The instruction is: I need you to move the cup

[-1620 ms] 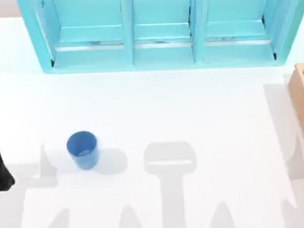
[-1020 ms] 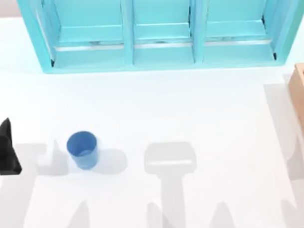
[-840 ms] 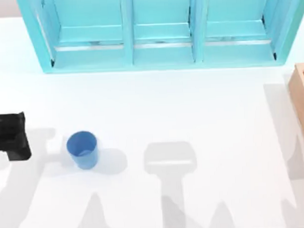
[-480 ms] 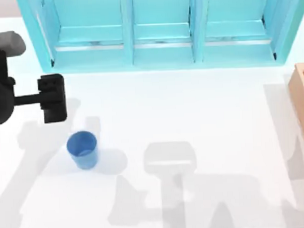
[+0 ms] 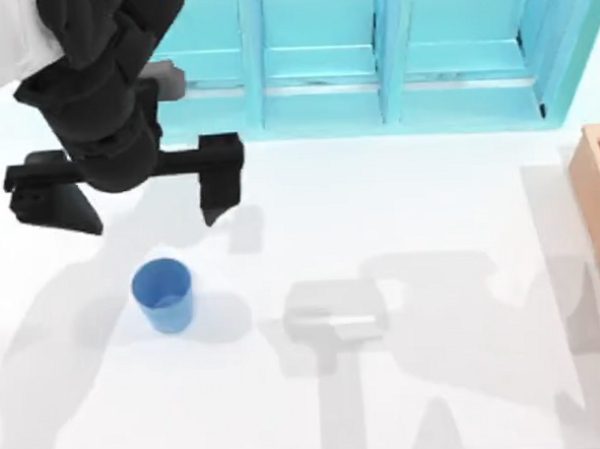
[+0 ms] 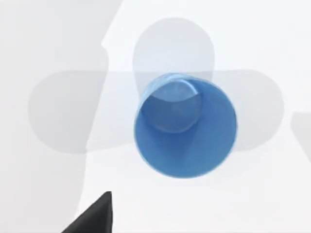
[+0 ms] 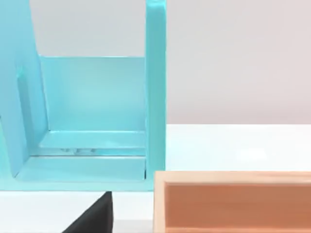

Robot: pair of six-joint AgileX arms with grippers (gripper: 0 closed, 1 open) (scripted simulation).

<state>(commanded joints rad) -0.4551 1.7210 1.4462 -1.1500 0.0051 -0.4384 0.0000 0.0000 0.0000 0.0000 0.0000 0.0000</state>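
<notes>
The small blue cup (image 5: 162, 293) stands upright on the white table at the left, its mouth facing up. My left gripper (image 5: 147, 220) hovers just behind it, toward the shelf, and is open, with its black fingers (image 5: 218, 183) spread much wider than the cup. Nothing is between them. In the left wrist view the cup (image 6: 184, 127) lies below the camera and one black fingertip (image 6: 95, 217) shows at the edge. The right wrist view shows one black fingertip (image 7: 96, 217) of my right arm, set well off to one side, near the table's right end.
A teal shelf unit (image 5: 319, 61) with upright dividers runs along the back of the table. A light wooden box (image 5: 599, 189) sits at the right edge, and appears in the right wrist view as box (image 7: 233, 201) beside the shelf end (image 7: 155, 92).
My left arm swung in from the table's left edge, rose toward the shelf and now hangs over the table behind the cup. The cup has not moved.
</notes>
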